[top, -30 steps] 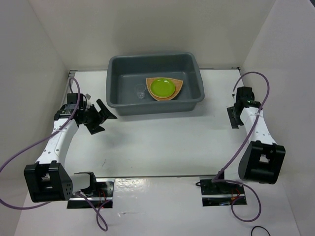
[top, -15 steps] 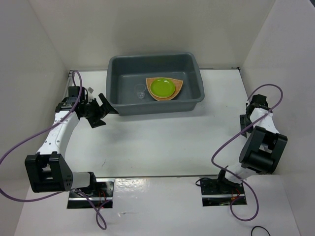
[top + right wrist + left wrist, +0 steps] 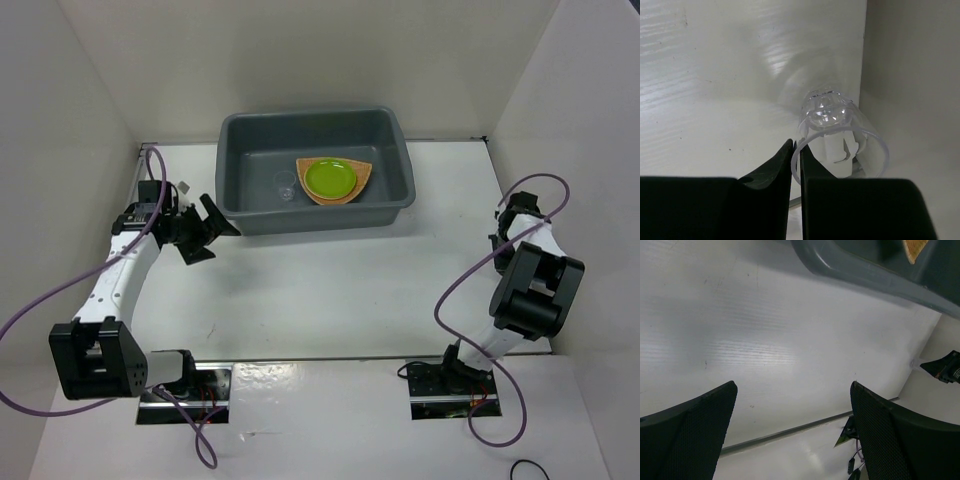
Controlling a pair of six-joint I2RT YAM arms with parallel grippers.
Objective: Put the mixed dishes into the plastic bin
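**A:** What does the overhead show?

**B:** The bin [image 3: 300, 218] sits at the bench's far edge, about centre. Inside it are the dish, with the plate on it, and a cup [image 3: 285, 186] just left of them. The left gripper [image 3: 210, 238] gapes wide by the bin's near-left corner and holds nothing. The right arm [image 3: 527, 285] is folded at the right edge, its tip too small to read.

**A:** And the left wrist?

**B:** The fingers are well apart over bare bench [image 3: 765, 340]. The bin's rim crosses the top of the view.

**A:** The right wrist?

**B:** The right gripper [image 3: 796, 148] is nipped almost closed on the rim wall of a loose cup [image 3: 837, 132], close to the right edge.

**A:** How will that cup handle?

**B:** I'd judge it light, thin, stiff and slick. A hard squeeze could crack it or pop it free. The rim wall looks the sensible hold, one finger inside and one outside. Held that way, it may pivot if swung fast.
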